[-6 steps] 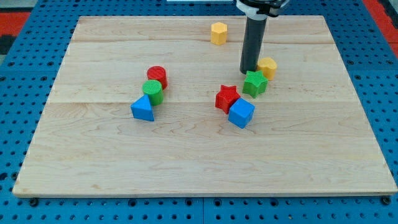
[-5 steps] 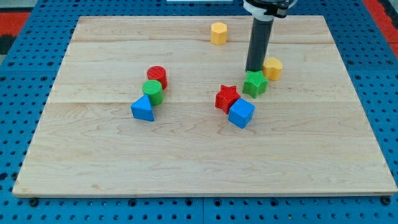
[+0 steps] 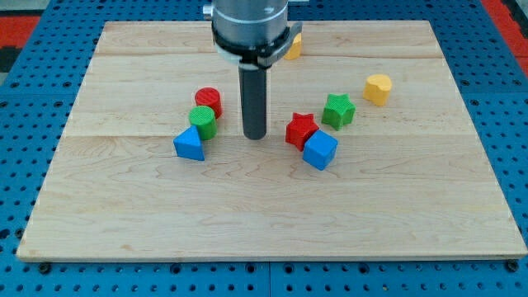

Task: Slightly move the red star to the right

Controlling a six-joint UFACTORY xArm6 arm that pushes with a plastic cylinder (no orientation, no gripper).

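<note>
My tip (image 3: 255, 135) sits just left of red star (image 3: 301, 130), touching nothing; light, rigid, probably slides easily, push its left points

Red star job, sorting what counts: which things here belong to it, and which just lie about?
In the job: red star; my tip, to the star's left.

Lying about: blue cube touching the star, green star, two yellow blocks, red cylinder, green cylinder, blue block.

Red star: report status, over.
My tip down, left of red star, gap between. Blue cube touching star's lower right. Green star up-right, in push path.
</note>
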